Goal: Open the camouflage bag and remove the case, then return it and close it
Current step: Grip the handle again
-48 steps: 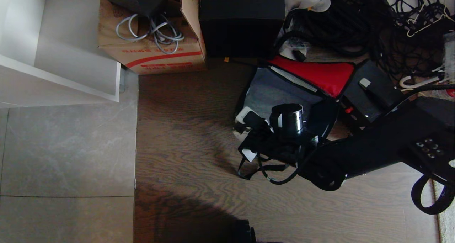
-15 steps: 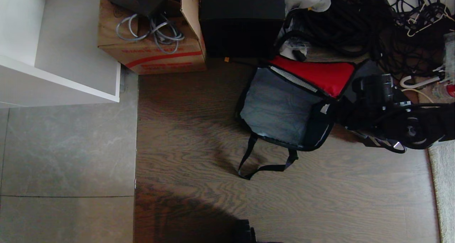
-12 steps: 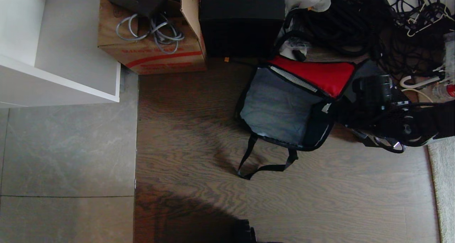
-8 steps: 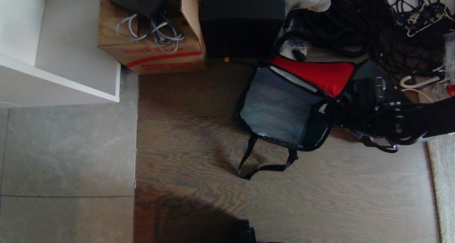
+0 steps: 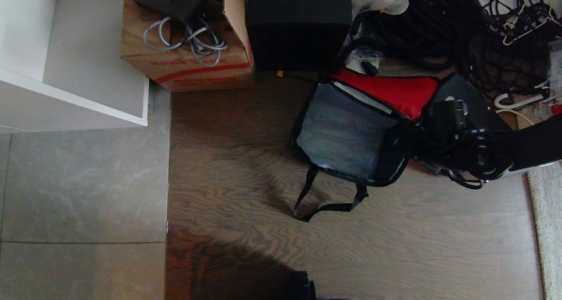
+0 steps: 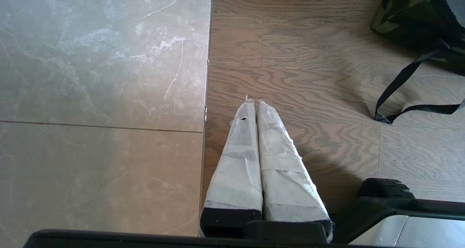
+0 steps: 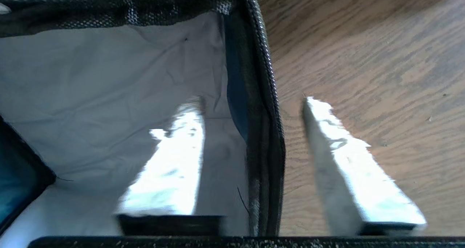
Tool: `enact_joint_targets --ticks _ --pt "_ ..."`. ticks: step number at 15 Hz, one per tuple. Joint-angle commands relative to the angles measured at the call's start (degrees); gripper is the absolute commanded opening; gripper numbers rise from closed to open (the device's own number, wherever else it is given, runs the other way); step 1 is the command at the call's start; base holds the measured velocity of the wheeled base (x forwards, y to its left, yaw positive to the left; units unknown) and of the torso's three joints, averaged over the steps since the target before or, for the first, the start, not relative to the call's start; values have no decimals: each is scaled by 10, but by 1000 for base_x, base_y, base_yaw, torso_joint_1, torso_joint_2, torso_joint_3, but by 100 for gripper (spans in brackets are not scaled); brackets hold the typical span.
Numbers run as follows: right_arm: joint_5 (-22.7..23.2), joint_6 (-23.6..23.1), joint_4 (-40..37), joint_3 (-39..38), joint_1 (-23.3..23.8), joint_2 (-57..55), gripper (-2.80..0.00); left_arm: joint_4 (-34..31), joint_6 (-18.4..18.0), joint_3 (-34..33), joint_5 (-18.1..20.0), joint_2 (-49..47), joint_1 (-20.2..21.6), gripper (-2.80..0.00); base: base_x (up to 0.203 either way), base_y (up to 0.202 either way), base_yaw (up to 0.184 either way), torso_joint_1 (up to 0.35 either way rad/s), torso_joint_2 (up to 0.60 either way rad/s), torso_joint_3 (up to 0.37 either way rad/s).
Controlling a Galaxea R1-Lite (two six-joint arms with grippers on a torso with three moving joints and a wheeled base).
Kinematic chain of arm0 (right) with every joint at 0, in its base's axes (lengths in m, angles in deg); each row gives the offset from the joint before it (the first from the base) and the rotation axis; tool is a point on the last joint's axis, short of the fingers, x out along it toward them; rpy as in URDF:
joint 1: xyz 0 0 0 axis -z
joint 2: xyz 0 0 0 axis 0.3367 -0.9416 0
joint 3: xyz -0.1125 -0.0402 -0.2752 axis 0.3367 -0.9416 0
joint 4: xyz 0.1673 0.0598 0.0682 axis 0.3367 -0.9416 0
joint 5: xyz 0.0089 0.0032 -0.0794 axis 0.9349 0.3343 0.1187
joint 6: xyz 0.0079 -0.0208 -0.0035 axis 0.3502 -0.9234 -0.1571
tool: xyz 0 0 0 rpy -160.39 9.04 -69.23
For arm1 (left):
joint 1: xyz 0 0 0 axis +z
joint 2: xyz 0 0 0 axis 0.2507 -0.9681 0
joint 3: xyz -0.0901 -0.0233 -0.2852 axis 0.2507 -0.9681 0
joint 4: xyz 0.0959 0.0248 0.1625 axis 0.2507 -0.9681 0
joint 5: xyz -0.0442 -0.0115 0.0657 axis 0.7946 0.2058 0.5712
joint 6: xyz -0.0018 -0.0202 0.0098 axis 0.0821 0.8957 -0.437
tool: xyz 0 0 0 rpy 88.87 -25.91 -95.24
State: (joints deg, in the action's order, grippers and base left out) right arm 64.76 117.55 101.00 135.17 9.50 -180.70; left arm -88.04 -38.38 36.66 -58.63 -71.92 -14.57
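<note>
Grey-lined camouflage bag (image 5: 347, 133) open, case (image 5: 478, 109) mostly hidden behind right pincer (image 7: 254, 106), parted astride bag's rim.

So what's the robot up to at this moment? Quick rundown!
Right gripper open, straddling the side wall of the open green-and-black camouflage bag. Flat black hard case out on the floor beside it. Left gripper shut, parked. Black cables piled behind.

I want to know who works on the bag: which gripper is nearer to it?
Right. The right gripper straddles the bag wall, one finger over the grey lining, one outside. The left gripper hangs over bare floor, away from the bag.
</note>
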Motion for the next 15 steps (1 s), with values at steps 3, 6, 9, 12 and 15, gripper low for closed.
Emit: enact_joint_targets --ticks 3,6,9,12,15 --pt "-7 -20 4 4 -21 4 -280 0 0 -4 0 0 0 -280 0 0 0 0 0 0" --pt "-8 -29 20 8 -55 8 -280 0 0 -4 0 0 0 -280 0 0 0 0 0 0" --pt "-9 -44 21 28 -88 1 -280 0 0 -4 0 0 0 -280 0 0 0 0 0 0" --pt "-8 -53 23 64 -105 -21 -280 0 0 -4 0 0 0 -280 0 0 0 0 0 0" --pt "-7 -88 9 48 -104 -26 -280 0 0 -4 0 0 0 -280 0 0 0 0 0 0"
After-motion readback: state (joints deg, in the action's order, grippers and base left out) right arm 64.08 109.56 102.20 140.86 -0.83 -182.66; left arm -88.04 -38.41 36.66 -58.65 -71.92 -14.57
